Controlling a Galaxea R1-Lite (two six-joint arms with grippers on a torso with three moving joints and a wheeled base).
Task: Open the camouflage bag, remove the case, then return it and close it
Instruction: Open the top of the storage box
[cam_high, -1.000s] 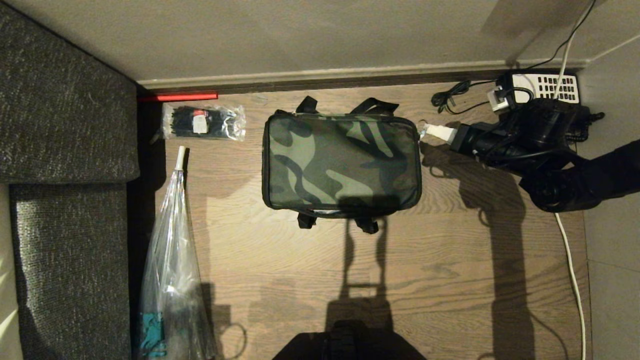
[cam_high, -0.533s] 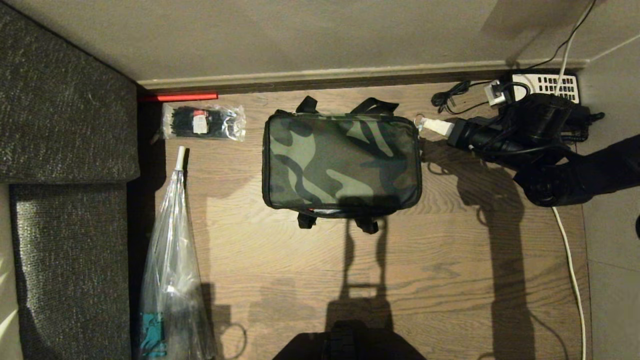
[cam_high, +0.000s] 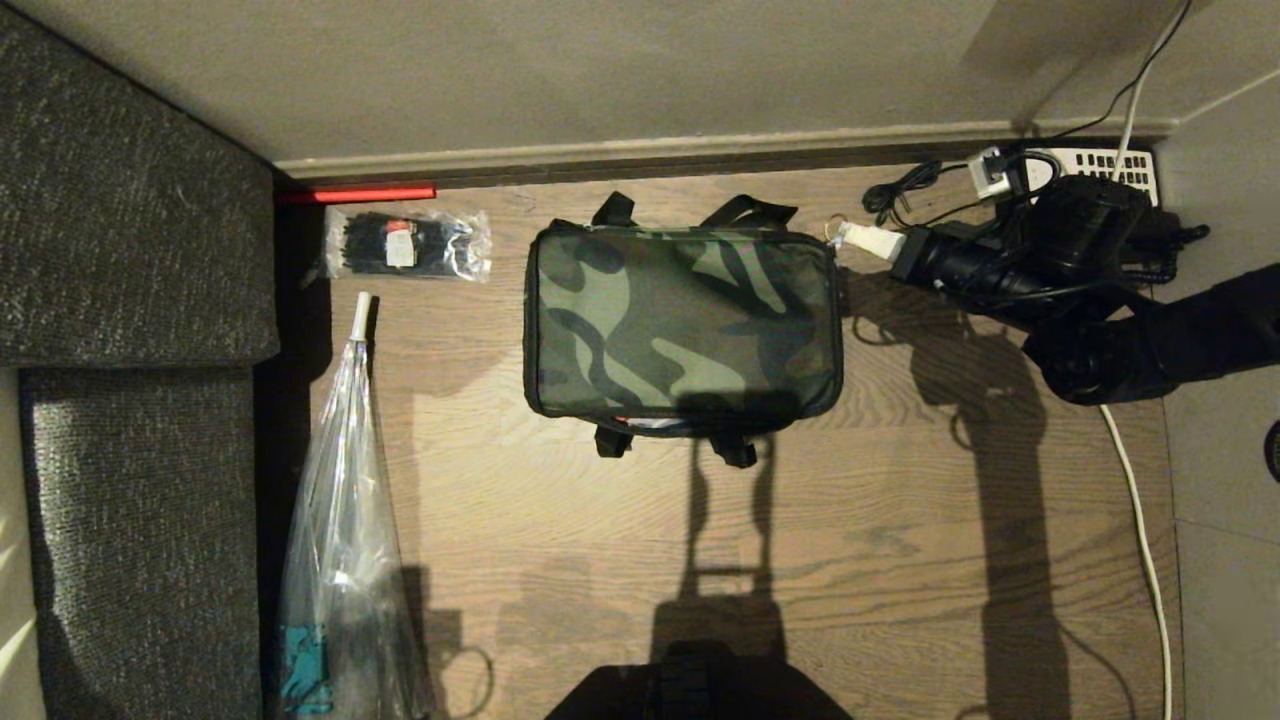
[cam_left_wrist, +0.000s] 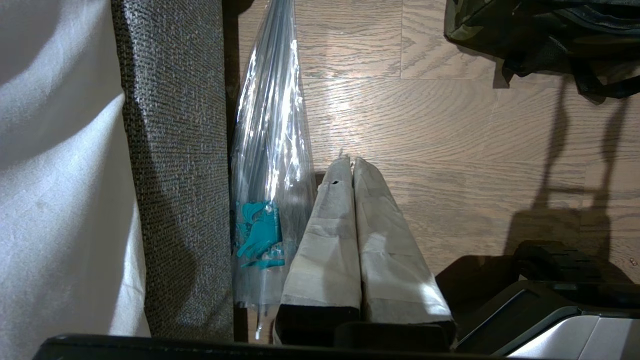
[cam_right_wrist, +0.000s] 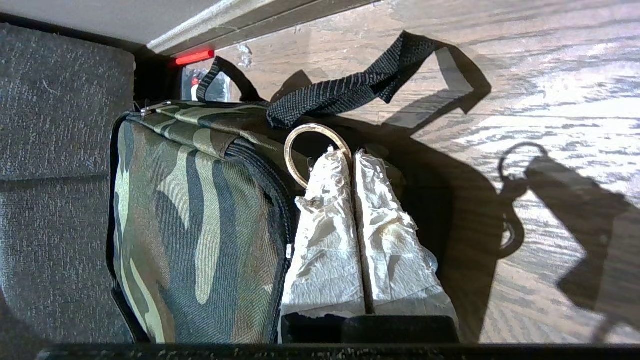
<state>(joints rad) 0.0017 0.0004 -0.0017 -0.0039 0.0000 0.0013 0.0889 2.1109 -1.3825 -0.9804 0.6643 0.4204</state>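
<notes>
Our right fingers, pinched on the metal ring, have moved along the bag's far right corner.

Camouflage bag on wooden floor

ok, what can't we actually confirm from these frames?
- The case: in no view; the shut lid of the camouflage bag hides any contents.
- Zipper on the bag's near side: head view, in shadow.
- Right end effector and metal ring: its wrapped fingers cover part of the ring, so the exact grip is unclear.
- Umbrella: cut off by head view's bottom edge.
</notes>
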